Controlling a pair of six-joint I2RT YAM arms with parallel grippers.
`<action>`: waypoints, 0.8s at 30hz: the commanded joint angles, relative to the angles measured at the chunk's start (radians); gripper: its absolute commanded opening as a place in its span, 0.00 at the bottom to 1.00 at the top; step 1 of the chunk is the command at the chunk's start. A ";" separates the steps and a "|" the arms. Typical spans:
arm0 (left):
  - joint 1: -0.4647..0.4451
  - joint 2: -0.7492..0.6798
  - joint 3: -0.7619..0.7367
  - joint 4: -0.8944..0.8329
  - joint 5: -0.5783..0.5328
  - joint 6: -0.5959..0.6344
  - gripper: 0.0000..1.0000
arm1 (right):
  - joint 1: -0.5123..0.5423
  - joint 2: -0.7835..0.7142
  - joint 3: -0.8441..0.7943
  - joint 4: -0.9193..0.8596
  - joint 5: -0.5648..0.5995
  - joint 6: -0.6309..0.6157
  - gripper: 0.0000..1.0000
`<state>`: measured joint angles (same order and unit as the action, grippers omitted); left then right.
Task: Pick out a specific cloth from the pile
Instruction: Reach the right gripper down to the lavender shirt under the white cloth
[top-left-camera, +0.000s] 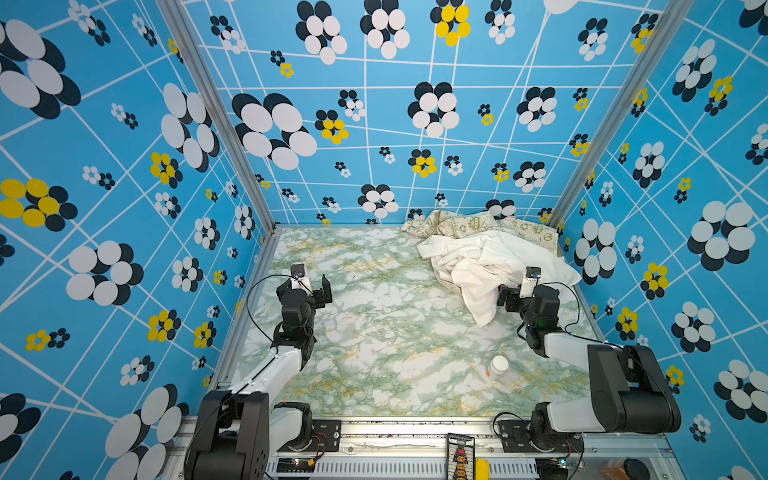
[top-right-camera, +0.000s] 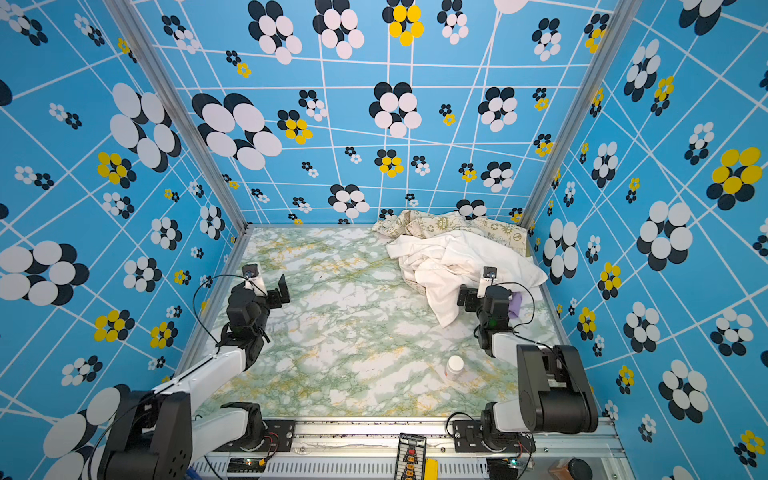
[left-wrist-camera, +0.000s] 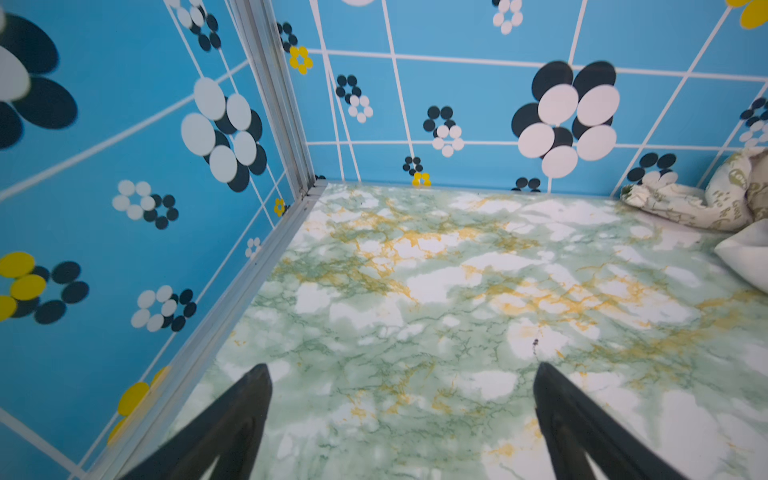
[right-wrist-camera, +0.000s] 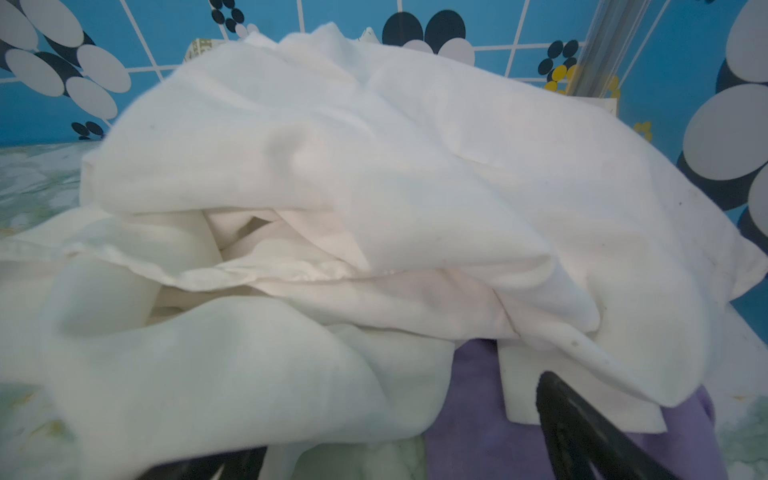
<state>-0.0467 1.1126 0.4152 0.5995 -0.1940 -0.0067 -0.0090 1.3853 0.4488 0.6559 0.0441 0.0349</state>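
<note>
Nearest, well in front of the white cloth (top-left-camera: 486, 266): small white-capped bottle (top-left-camera: 497, 366) lying on the counter (top-left-camera: 374, 332). Next, far to the left of the white cloth, across bare counter: left fingers (left-wrist-camera: 232, 424), spread wide and empty, aimed at open marble. At the white cloth's near right edge: right fingers (right-wrist-camera: 582, 436), likewise spread wide, grasping nothing, held low and facing into the folds. Just beyond and below them, peeking from under that same edge: lavender cloth (right-wrist-camera: 478, 415); in a top view, lavender cloth (top-right-camera: 516, 305) showing only as a small patch beside the right wrist. Otherwise buried under the white cloth, so long axis not readable and no lettering visible. Exposed patch straight ahead of the right fingers, one finger over it, contact not determinable. Right arm judged much the nearer; short forward-and-down reach called for, pinching purple only, with some risk of catching the white hem too. Farthest, behind the white cloth: cream cloth with olive prints (top-left-camera: 469, 224).
</note>
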 joint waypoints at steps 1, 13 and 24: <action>0.008 -0.126 0.051 -0.250 0.055 0.022 0.99 | -0.001 -0.105 0.042 -0.157 -0.032 0.019 0.99; -0.011 -0.308 0.050 -0.407 0.301 0.060 0.99 | -0.002 -0.335 0.187 -0.616 0.077 0.171 0.99; -0.045 -0.331 0.048 -0.420 0.343 0.115 0.99 | -0.110 -0.285 0.176 -0.739 0.056 0.535 0.74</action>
<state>-0.0834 0.8055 0.4610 0.1864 0.1089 0.0837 -0.0994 1.0618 0.6201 -0.0235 0.1139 0.4404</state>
